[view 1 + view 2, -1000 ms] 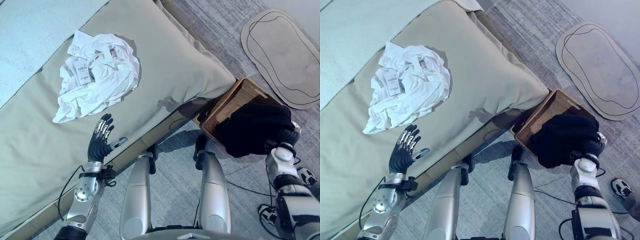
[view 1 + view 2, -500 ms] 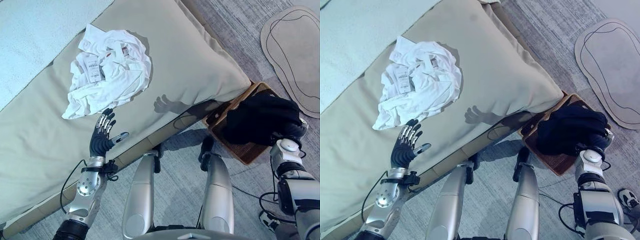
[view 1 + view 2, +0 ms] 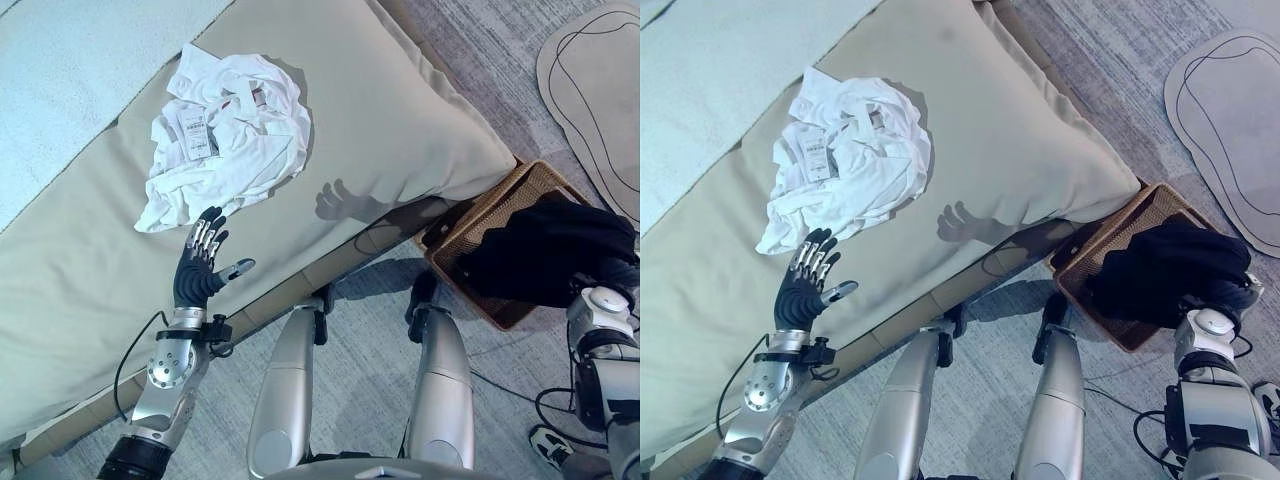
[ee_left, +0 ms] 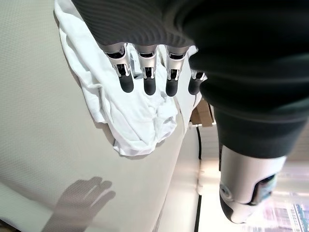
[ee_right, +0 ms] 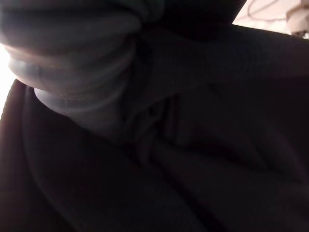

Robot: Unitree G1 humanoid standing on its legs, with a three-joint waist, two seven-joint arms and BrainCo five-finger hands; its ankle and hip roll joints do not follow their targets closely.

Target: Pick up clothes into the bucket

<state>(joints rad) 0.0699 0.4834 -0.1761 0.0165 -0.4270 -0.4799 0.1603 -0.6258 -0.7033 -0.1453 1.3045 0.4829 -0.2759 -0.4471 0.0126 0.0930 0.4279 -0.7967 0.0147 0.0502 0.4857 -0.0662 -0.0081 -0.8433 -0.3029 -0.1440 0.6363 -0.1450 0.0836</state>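
our right hand (image 3: 1238,290) is buried in the black clothes (image 3: 1168,268) over the basket (image 3: 1110,240); we cannot tell its fingers. beside the basket, on the bed (image 3: 400,130), the white clothes (image 3: 230,135) wait, our left hand (image 3: 197,275) spread nearby.

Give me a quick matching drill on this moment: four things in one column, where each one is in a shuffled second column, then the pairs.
1. white clothes
2. black garment
3. woven basket
4. left hand

A. on the floor beside the cushion's corner
B. draped over the basket
C. open above the cushion, just short of the white pile
D. crumpled on the beige cushion

Pairs: 1-D, 2-B, 3-A, 4-C
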